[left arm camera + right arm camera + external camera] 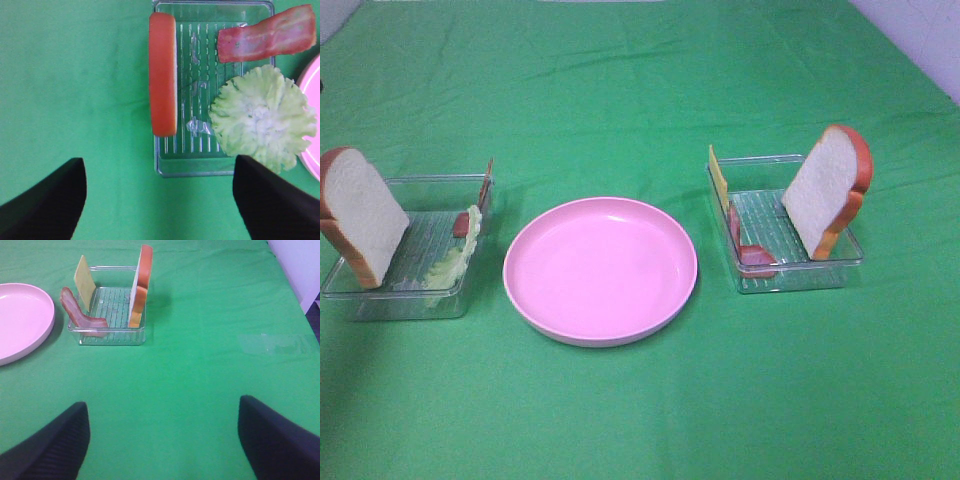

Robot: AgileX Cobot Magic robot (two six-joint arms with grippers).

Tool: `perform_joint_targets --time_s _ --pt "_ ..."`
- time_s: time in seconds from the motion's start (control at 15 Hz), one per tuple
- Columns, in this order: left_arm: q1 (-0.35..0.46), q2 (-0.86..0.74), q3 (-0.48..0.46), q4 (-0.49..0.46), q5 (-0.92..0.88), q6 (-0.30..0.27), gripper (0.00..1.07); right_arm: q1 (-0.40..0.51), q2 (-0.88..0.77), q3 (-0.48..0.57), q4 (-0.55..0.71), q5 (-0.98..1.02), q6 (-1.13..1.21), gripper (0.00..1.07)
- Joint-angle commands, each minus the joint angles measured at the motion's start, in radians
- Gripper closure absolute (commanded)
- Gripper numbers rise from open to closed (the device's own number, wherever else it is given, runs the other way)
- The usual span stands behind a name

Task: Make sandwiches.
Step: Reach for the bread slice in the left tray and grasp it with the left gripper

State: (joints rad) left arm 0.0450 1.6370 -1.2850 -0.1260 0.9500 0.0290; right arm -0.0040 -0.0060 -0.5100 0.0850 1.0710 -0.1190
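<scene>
A green tabletop (640,420) fills the whole high view. A pink plate (535,300) sits in the middle of it with nothing on it. A clear left tray (390,305) is at the left edge of the frame, and a clear right tray (800,278) is right of the plate, a little higher in the frame. The left tool (157,170) hangs over the tabletop next to the left tray, with its two black fingers (45,205) wide apart and nothing between them. The right tool (162,405) is wide open too, holds nothing, and is well apart from the right tray. No sandwich is made yet; the parts are all in the trays. The left bread (360,215) leans up at the left end of its tray. The right bread (825,190) leans up at the right end of its tray. The lettuce (455,262) rests on the plate side of the left tray. The left bacon (461,224) is just above the lettuce. The right bacon (752,255) lies at the near left corner of the right tray. The cheese (718,180) stands on edge at that tray's left wall.
</scene>
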Motion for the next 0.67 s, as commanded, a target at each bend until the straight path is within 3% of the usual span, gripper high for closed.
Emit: perform_joint_targets --time_s 0.07,0.27,0.53,0.67 --pt "0.002 0.101 -0.052 -0.011 -0.029 0.013 0.3 -0.002 -0.014 0.005 -0.001 -0.01 -0.014 0.3" --pt "-0.038 0.218 -0.115 -0.011 -0.067 0.031 0.3 -0.002 -0.014 0.005 -0.001 -0.01 -0.014 0.3" --pt "-0.067 0.292 -0.122 -0.006 -0.108 0.013 0.3 -0.002 -0.014 0.005 -0.001 -0.01 -0.014 0.3" --pt "-0.067 0.295 -0.122 -0.003 -0.112 0.013 0.38 -0.002 -0.014 0.005 -0.001 -0.01 -0.014 0.3"
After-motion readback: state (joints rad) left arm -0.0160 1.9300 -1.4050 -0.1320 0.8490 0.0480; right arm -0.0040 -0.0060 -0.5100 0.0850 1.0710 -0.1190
